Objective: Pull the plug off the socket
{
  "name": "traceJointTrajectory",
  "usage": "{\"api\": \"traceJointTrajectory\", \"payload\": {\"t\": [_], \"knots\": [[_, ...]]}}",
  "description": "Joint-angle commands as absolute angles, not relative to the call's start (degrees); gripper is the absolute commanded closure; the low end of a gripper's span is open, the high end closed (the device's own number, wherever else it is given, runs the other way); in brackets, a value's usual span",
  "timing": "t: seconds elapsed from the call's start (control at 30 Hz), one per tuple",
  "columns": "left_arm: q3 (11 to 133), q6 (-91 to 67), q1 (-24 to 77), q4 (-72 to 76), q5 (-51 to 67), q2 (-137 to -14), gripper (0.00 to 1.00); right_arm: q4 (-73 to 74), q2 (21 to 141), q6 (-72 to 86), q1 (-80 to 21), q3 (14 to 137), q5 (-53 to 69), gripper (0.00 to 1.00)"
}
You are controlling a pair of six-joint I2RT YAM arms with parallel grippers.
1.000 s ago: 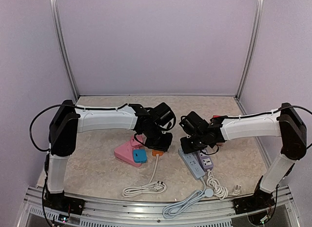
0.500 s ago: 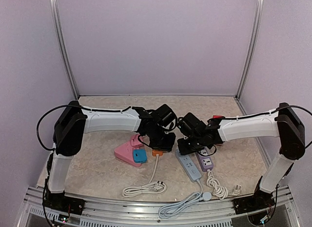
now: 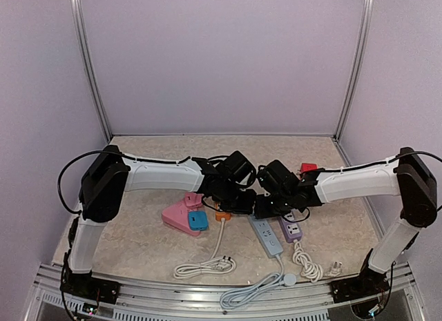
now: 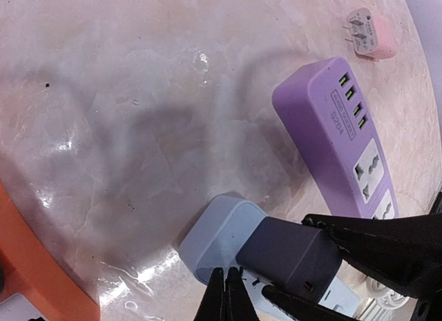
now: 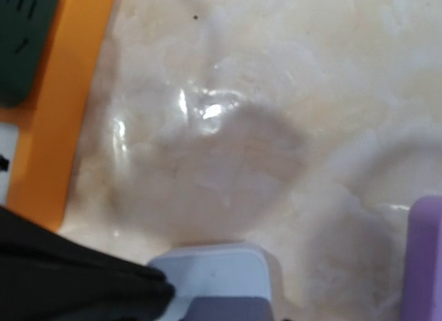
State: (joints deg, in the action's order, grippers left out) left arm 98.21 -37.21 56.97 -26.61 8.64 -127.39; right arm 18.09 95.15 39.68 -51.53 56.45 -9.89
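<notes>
The right end effector (image 4: 289,257) grasps the dark plug (image 4: 277,246), which sits on the end of the grey strip (image 4: 219,231) on the worktop (image 4: 138,93). The left end effector (image 4: 224,298) is clenched, tips together, just beside the strip.

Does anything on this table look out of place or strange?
Nothing looks damaged or spilled. A small pink adapter lies loose near the purple power strip, its prongs bare, plugged into nothing.
</notes>
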Motion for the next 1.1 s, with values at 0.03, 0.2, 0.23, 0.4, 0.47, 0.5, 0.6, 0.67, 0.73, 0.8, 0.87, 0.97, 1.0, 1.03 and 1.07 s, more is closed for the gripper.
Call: {"api": "traceJointTrajectory", "payload": {"t": [0.03,0.2,0.23,0.4,0.47,0.5,0.6,0.67,0.73,0.8,0.87,0.97,1.0,1.03,1.07], "knots": [[96.6,-35.9,57.8,-22.9,9.8,-128.7,1.00,12.0,95.0,45.9,-52.2,53.3,-0.4,0.93],[96.8,-36.0,58.1,-23.1,10.1,-130.0,1.00,11.3,94.4,47.1,-52.2,53.1,-0.6,0.93],[96.5,-36.2,58.1,-23.2,9.9,-130.0,1.00,11.4,94.1,47.2,-52.2,53.1,-1.0,0.94],[93.6,-37.0,58.2,-23.7,9.9,-129.5,1.00,13.2,93.3,47.1,-52.1,53.9,-4.2,0.94],[92.2,-37.0,58.3,-23.6,11.0,-128.9,1.00,13.7,93.4,46.8,-52.2,54.5,-5.1,0.94],[91.9,-37.1,58.3,-23.9,11.2,-128.8,1.00,13.7,93.5,46.7,-52.2,54.8,-5.5,0.94],[91.1,-37.1,58.3,-24.7,11.5,-129.0,1.00,13.5,93.7,46.6,-52.2,55.6,-6.0,0.95],[90.5,-37.0,58.3,-25.0,11.7,-129.1,1.00,13.1,93.4,46.9,-52.2,55.7,-6.6,0.96],[90.0,-37.3,58.3,-25.6,11.6,-129.3,1.00,13.1,92.9,47.2,-52.2,56.0,-7.6,0.96],[89.2,-37.8,58.3,-25.7,11.8,-129.5,1.00,13.2,92.5,47.2,-52.2,56.4,-8.4,0.96],[88.5,-38.1,58.2,-25.7,12.0,-129.8,1.00,13.5,92.2,47.2,-52.2,57.1,-9.0,0.96],[87.4,-38.2,58.1,-25.7,12.0,-130.0,1.00,14.5,92.0,46.8,-52.2,58.5,-9.8,0.97],[87.0,-38.2,58.1,-25.5,12.0,-130.1,1.00,14.8,91.9,46.6,-52.2,59.0,-10.1,0.97],[86.5,-38.3,58.0,-25.3,12.0,-130.1,1.00,15.2,91.8,46.5,-52.2,59.4,-10.4,0.97],[86.1,-38.4,57.9,-25.0,12.1,-130.1,1.00,15.3,91.6,46.4,-52.2,59.6,-10.7,0.97]]}}
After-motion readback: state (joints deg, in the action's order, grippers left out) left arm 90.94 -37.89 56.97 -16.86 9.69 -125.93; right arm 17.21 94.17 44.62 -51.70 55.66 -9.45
